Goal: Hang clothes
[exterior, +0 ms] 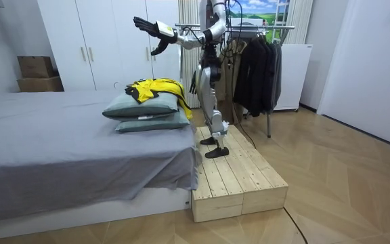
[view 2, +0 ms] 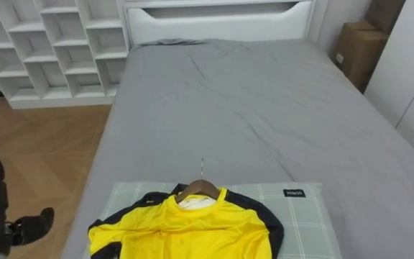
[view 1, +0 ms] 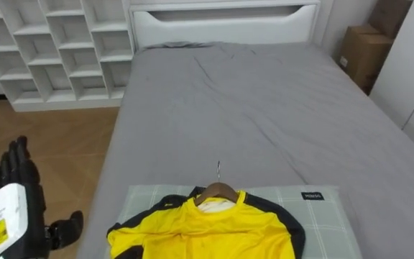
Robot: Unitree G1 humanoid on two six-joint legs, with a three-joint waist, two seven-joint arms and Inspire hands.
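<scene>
Robot on wooden platform [exterior: 239, 177] at foot of grey bed [view 1: 264, 108], facing it, clothes rack [exterior: 266, 27] behind. Yellow shirt [view 1: 207, 229] on a wooden hanger [view 1: 218, 191] lies on the stacked pillows [view 1: 325, 216] at the bed's near end, hook toward the headboard. Left hand [view 1: 19, 196] raised beside the bed, clear of the shirt, fingers [view 1: 16, 160] spread, empty. Right hand [exterior: 193, 83] hangs at hip; its fingers are open.

Blk-fingered left hand [view 1: 16, 176] w/ white tag, yellow sticker, silver-grey torso & legs, blk feet
</scene>
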